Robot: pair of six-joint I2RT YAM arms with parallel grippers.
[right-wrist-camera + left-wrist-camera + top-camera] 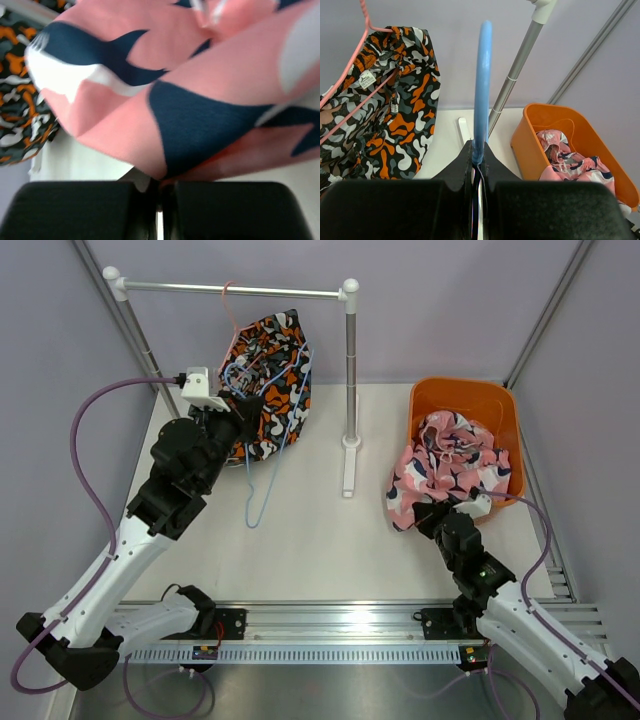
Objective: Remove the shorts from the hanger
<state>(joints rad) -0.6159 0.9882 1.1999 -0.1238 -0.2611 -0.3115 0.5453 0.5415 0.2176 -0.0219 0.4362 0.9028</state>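
— How are the shorts seen?
— As soft, blotched cloth. The black shorts point(268, 380) are hung crumpled on a thin pink hanger point(228, 315) under the metal rail point(230, 287), upper left of centre. The pink shorts point(445, 465) are heaped over the orange plastic bin point(465, 395), at right.
— And the fingers?
— The left fingers point(457, 170) are closed on a smooth blue hanger point(482, 85); the right fingers point(100, 200) are closed on a fold of the pink shorts.

We note plain lavender-grey walls point(450, 310), slanted metal struts point(545, 315) at the corners, a white table point(320, 550), and a slotted metal rail point(340, 652) along its near edge. Light soft, even.
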